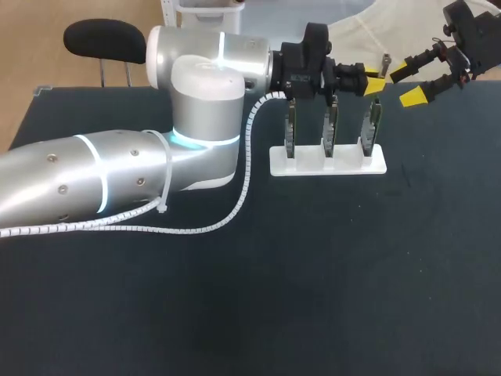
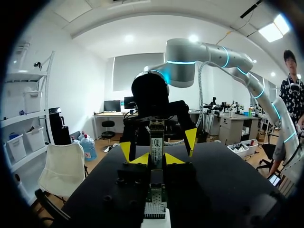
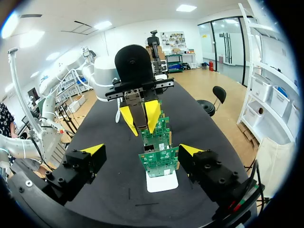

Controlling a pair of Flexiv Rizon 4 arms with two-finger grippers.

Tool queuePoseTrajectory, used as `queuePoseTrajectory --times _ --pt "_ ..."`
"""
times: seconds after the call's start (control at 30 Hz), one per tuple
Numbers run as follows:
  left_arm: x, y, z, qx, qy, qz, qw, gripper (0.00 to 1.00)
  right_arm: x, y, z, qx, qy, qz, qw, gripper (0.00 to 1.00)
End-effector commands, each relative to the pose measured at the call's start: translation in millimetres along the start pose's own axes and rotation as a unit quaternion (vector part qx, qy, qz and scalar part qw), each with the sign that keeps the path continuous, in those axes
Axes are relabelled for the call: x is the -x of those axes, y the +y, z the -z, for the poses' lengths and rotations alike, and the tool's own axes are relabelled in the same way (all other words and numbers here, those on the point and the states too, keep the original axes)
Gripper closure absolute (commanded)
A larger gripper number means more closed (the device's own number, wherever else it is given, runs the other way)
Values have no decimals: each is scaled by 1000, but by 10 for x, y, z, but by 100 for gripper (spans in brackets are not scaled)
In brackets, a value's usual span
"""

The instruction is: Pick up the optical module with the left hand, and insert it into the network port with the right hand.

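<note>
left gripper (image 2: 156, 160): closed on the optical module (image 2: 156, 142), yellow tips pinching its two flanks. The free end sticks up above the fingertips.
module location: in the air over the circuit boards (image 1: 329, 125) that stand in the white rack (image 1: 377, 166). It is not in any port.
right gripper (image 1: 407, 83): fingers spread wide, holding nothing, facing the left one.
handling: I judge it small, light and rigid, with a smooth metal shell that could slip or twist in a narrow pinch. The connector end is likely delicate. I'd take it across the flat sides on the free length, clear of the end that goes in.
left wrist view only: the module's label face. My right tips stand either side of it, apparently not touching. Under my fingers is a perforated cage that I take for the network port (image 2: 153, 207).
right wrist view only: boards lined up end-on beneath the held module.
head view only: three boards in a row and the gap between the grippers. The module shows as a small grey piece at the left tips.
</note>
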State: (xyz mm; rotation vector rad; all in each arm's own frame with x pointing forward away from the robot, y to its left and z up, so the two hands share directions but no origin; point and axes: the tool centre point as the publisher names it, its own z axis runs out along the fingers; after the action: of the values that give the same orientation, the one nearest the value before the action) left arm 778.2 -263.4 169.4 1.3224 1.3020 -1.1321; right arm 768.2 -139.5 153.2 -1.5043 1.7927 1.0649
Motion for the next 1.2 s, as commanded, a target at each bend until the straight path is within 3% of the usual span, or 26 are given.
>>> queuePoseTrajectory --times 0.03,0.2,0.6,1.2 --pt "-7 14 -7 -1 -1 -1 1000 100 0 10 -2 -1 0 0 1000 0" --pt "-7 14 -7 -1 -1 -1 1000 100 48 -76 81 -38 -5 11 999 0" --pt "-7 14 -7 -1 -1 -1 1000 100 327 -117 203 -51 -25 46 997 0" --pt "-7 14 -7 -1 -1 -1 1000 100 608 61 121 -14 -42 79 996 0"
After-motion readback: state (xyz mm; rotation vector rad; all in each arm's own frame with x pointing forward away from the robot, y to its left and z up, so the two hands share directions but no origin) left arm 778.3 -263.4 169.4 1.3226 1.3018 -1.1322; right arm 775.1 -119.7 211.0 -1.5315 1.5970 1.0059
